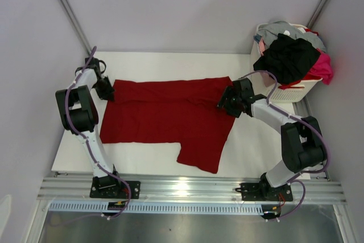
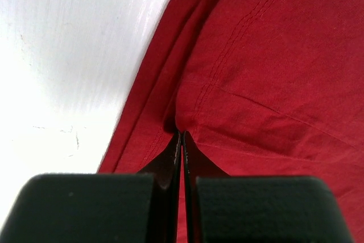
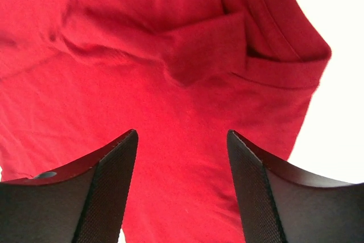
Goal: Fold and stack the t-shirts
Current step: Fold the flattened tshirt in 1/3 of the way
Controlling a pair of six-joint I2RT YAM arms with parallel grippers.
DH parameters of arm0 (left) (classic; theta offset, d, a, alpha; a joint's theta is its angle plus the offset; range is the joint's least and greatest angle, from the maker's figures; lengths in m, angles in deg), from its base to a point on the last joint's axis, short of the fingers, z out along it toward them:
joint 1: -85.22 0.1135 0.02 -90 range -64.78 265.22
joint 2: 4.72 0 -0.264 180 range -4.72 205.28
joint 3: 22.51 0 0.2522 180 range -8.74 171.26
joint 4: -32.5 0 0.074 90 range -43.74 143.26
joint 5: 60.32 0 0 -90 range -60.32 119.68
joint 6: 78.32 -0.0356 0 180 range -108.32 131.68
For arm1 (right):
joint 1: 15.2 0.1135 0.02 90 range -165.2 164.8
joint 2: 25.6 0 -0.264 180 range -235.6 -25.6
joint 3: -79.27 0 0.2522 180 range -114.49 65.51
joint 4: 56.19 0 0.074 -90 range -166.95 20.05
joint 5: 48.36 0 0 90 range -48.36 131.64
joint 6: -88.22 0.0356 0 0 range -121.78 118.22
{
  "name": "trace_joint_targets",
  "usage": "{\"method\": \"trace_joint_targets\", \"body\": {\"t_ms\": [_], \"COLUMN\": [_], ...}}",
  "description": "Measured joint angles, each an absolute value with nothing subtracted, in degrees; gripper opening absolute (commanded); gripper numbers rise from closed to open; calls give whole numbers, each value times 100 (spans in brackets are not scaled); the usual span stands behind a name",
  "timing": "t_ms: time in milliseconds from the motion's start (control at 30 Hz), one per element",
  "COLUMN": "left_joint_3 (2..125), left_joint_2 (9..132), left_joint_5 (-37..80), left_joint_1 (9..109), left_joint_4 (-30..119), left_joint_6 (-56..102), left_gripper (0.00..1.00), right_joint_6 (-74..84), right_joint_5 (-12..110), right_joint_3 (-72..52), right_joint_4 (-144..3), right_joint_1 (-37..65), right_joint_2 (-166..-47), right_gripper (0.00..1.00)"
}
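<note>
- White table [image 1: 170,64], pale walls around it.
- On the left gripper [image 2: 181,135] the jaws are pressed together, pinching a fold at the edge of the dark red t-shirt [image 1: 165,115] near the table's left edge.
- On the right gripper [image 3: 182,135] the jaws are spread wide and hold nothing, over the shirt's collar end.
- The shirt lies spread across the table's middle, one sleeve toward the near edge.
- A white laundry basket [image 1: 298,90] at the far right corner holds a black garment [image 1: 290,58], a pink garment [image 1: 324,69] and a grey garment [image 1: 278,27].

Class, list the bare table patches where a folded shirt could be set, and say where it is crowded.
Bare table: far strip behind the red t-shirt; near-left strip in front of it. Crowded: far right, by the basket and right gripper.
</note>
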State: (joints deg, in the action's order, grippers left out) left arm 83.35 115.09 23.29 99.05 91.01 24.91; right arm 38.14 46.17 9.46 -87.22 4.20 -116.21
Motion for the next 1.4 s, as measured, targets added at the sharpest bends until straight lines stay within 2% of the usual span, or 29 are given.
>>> {"method": "trace_joint_targets", "body": {"t_ms": [367, 767, 933, 967, 1033, 1067, 1400], "left_joint_3": [8287, 8287, 8287, 8287, 8287, 8287, 8335], "left_joint_2": [11507, 11507, 11507, 11507, 11507, 11507, 11504], "left_joint_5": [2294, 2174, 2141, 2137, 2119, 2097, 1769], "left_joint_1": [9907, 9933, 9948, 9953, 9959, 9964, 10005], "left_joint_4": [9031, 9003, 8998, 8996, 8994, 8992, 9057], "left_joint_6": [2454, 2450, 2447, 2447, 2447, 2447, 2450], "left_gripper": [1, 1, 1, 1, 0, 0, 1], "right_joint_6": [4341, 4125, 4015, 3991, 3941, 3926, 3187], "right_joint_5": [3870, 3673, 3669, 3664, 3640, 3616, 3183], "right_joint_3": [769, 670, 495, 484, 482, 478, -193], "right_joint_4": [-8303, -8086, -8069, -8065, -8067, -8073, -8458], "right_joint_1": [429, 407, 409, 409, 418, 424, 595], "right_joint_2": [-12442, -12724, -12882, -12893, -12899, -12901, -12880], "right_gripper": [64, 51, 35, 23, 11, 0, 0]}}
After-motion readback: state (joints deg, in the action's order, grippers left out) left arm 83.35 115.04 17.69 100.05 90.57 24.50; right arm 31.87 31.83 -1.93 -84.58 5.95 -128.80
